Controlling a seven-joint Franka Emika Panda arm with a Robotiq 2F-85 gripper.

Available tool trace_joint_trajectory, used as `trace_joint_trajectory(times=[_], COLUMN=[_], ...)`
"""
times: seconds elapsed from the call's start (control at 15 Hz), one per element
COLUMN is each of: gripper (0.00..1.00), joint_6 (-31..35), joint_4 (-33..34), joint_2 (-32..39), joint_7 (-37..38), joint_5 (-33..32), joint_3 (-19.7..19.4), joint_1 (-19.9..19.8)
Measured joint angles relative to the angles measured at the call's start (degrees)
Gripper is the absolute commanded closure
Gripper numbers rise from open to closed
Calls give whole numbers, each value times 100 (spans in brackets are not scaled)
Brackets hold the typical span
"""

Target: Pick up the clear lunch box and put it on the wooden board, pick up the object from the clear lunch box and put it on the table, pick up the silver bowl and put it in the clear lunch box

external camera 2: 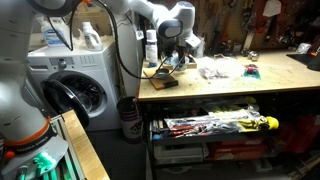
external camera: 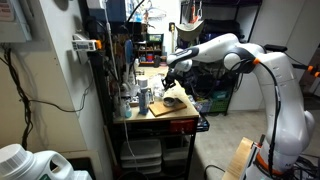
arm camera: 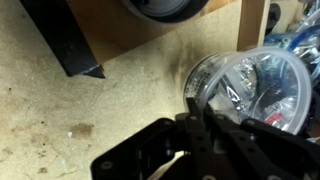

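Wrist view: caught the pincer point(arm camera: 195, 122) dark and blurred at the rim of the clear lunch box point(arm camera: 250, 85); it was pinching the rim. Sat on the surface point(arm camera: 60, 110), just beside the wooden board point(arm camera: 170, 45). Judged light, thin-walled, slippery, crushable; best taken by the rim. Contents indistinct, right side of the rim in view.

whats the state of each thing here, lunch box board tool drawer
clear lunch box: beside the board, not on it, something inside
wooden board: flat on the table
tool: at the lunch box, shut on the rim
drawer: pulled open
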Motion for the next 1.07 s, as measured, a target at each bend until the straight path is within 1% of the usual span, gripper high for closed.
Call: trace_joint_trajectory(times=[0.13, 0.27, 0.53, 0.8, 0.93, 1.07], gripper=[99, 99, 99, 99, 99, 99], joint_6=[-45, -256, -1038, -2024, -2268, -2306], joint_4=[-19, -53, -173, -326, -414, -529], joint_2=[-199, -453, -954, -1287, -1346, -1351], joint_7=[-291, -552, -1009, -1435, -1719, -1977], joint_5=[75, 98, 98, -7, -145, -256], joint_3=[69, 157, 317, 330, 330, 329], joint_1=[-33, -34, 3, 92, 126, 165])
